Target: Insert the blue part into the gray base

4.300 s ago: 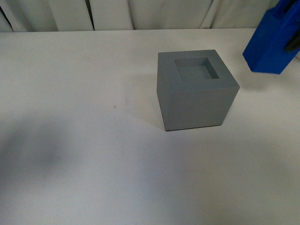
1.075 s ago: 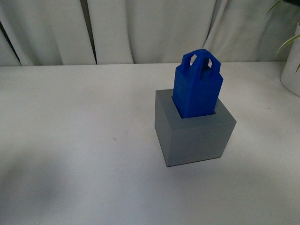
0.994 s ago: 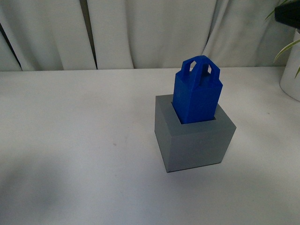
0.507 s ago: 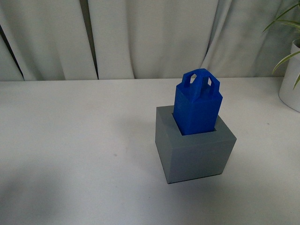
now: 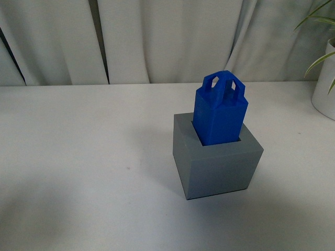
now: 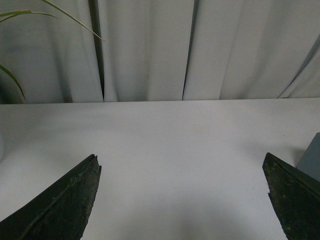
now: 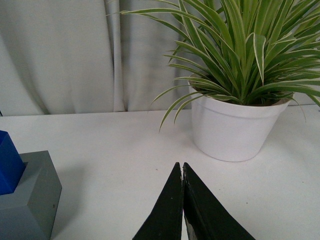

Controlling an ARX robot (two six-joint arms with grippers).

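Though seated upright in gray base (image 5: 217,162), blue part (image 5: 220,112) looks rigid, light; grasp by looped top. Left gripper (image 6: 182,200) jaws wide; right gripper (image 7: 182,172) jaws closed, empty.

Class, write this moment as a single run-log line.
blue part: upright in gray base recess | left claw: open, empty | right claw: shut, empty

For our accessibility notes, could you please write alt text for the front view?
A blue part stands upright in the recess of a gray base on a white table, its two looped handles sticking out above. White curtains hang behind, a white plant pot sits at the right edge, and no gripper is visible.
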